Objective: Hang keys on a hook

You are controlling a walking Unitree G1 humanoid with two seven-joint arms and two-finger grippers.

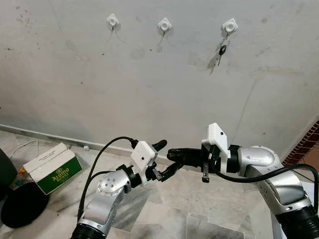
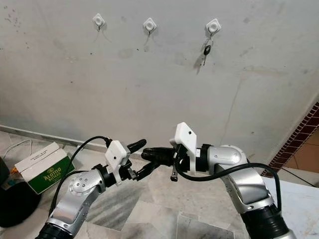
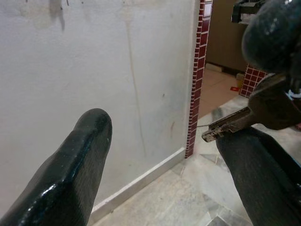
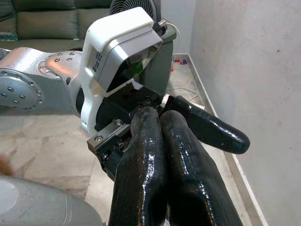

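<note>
Key (image 3: 244, 120) sits pinched in the closed right gripper (image 1: 174, 154), poking between the spread fingers of the left gripper (image 1: 162, 159). A clean handover needs the left closing firmly first. Beyond, wall hooks (image 1: 164, 24) wait; one key (image 1: 223, 50) already hangs.

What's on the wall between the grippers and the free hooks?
Nothing: in the left eye view, bare stained wall separates the right gripper, pinching a key, from the free hooks.
</note>
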